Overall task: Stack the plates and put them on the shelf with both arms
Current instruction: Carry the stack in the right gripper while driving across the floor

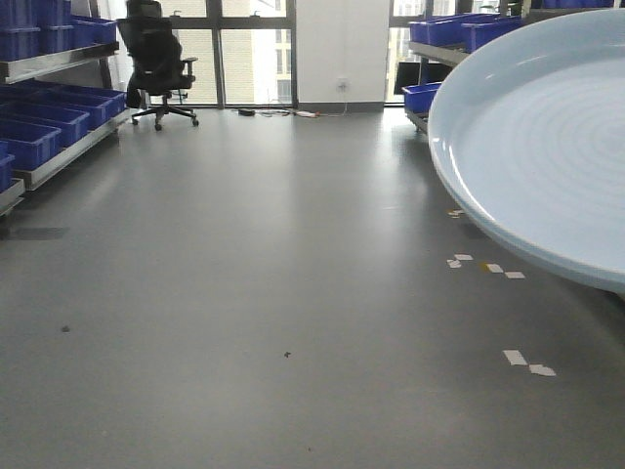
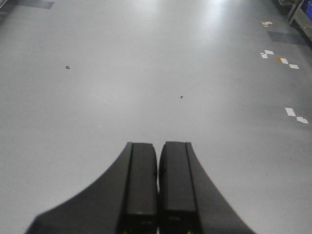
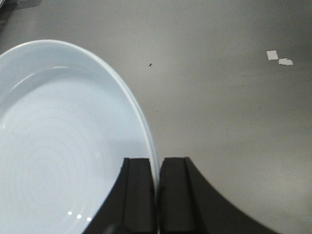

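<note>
Your right gripper [image 3: 157, 192] pinches one plate [image 3: 58, 146] by its rim at the lower left of its view, your left gripper [image 2: 157, 187] is closed on nothing — no second plate shows, so stacking and shelving look undone.

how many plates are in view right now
1. The plate fills the right of the front view, raised above the floor, its rim clamped in the right tool. A second plate may be out of frame.
</note>
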Robot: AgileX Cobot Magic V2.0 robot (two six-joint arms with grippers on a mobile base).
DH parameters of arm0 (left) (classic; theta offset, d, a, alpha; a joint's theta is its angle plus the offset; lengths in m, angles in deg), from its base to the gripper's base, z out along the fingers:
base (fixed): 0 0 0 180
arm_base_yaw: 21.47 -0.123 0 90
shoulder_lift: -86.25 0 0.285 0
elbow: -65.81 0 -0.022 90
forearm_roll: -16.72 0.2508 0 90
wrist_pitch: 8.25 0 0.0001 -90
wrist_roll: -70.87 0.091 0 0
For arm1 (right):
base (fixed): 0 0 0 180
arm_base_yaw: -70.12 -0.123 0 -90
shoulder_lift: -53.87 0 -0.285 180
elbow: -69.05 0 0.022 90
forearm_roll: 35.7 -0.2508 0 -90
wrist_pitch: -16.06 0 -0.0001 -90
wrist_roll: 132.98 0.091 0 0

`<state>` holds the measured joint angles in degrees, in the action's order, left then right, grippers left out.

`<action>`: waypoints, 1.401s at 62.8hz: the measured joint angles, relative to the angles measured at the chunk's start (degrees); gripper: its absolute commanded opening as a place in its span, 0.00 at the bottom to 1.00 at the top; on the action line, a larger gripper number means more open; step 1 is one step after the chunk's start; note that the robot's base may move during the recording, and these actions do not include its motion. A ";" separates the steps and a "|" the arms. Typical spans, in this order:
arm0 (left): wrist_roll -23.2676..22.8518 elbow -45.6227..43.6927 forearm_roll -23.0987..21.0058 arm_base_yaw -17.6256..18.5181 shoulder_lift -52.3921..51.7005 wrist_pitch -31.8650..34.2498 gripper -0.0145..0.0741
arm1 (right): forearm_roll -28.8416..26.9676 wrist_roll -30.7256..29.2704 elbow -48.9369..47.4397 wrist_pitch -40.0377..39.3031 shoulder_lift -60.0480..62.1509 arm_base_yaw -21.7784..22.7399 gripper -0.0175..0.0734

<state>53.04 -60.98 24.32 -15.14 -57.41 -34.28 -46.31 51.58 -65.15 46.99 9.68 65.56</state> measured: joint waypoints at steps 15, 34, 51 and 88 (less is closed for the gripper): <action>0.00 0.00 0.00 0.00 0.00 0.00 0.27 | 0.00 0.00 0.00 0.00 0.00 0.00 0.25; 0.00 0.00 0.00 0.00 0.00 0.00 0.27 | 0.00 0.00 0.00 0.00 0.00 0.00 0.25; 0.00 0.00 0.00 0.00 0.00 0.00 0.27 | 0.00 0.00 0.00 0.00 0.00 0.00 0.25; 0.00 0.00 0.00 0.00 0.00 0.00 0.27 | 0.00 0.00 0.00 0.00 0.00 0.00 0.25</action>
<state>53.04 -60.98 24.32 -15.14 -57.41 -34.28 -46.31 51.58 -65.15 46.99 9.68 65.56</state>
